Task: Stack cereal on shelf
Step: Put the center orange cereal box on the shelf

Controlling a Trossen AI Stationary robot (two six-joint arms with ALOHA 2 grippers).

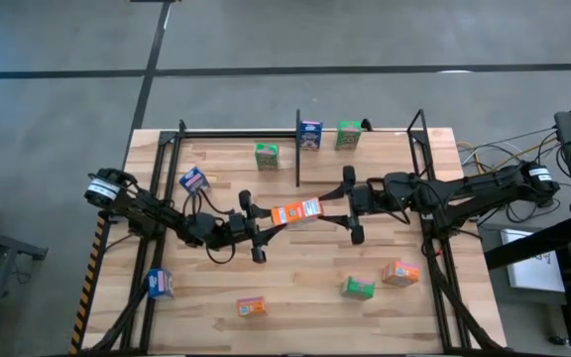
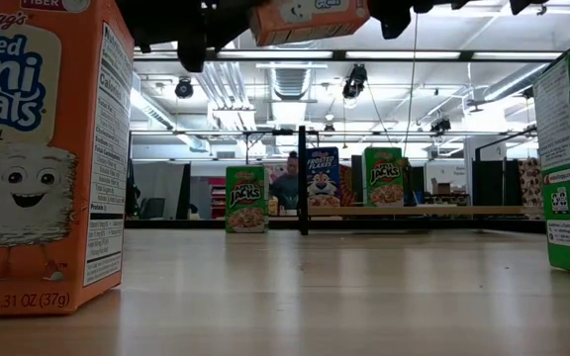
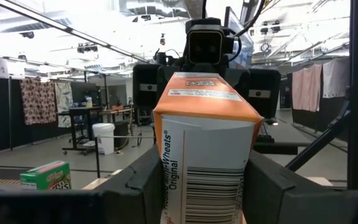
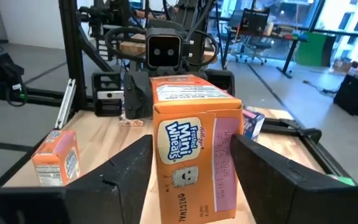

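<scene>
An orange Mini-Wheats cereal box point(image 1: 296, 210) hangs in the air over the table's middle, gripped at both ends. My left gripper point(image 1: 271, 220) is shut on one end, its fingers point(image 3: 135, 186) against the box point(image 3: 204, 149). From the other side my right gripper point(image 1: 327, 205) has its fingers point(image 4: 123, 174) pressed on the box's sides point(image 4: 194, 149). The low view shows the box point(image 2: 310, 18) high above the wood. The shelf point(image 1: 385, 130) runs along the far edge, with a blue box point(image 1: 310, 133) and a green box point(image 1: 348, 133) on it.
A green box point(image 1: 267, 155) stands left of the black divider point(image 1: 298, 149). Loose boxes lie around: blue point(image 1: 193, 179), blue point(image 1: 159, 284), orange point(image 1: 252, 306), green point(image 1: 358, 288), orange point(image 1: 400, 273). Black frame posts flank both sides.
</scene>
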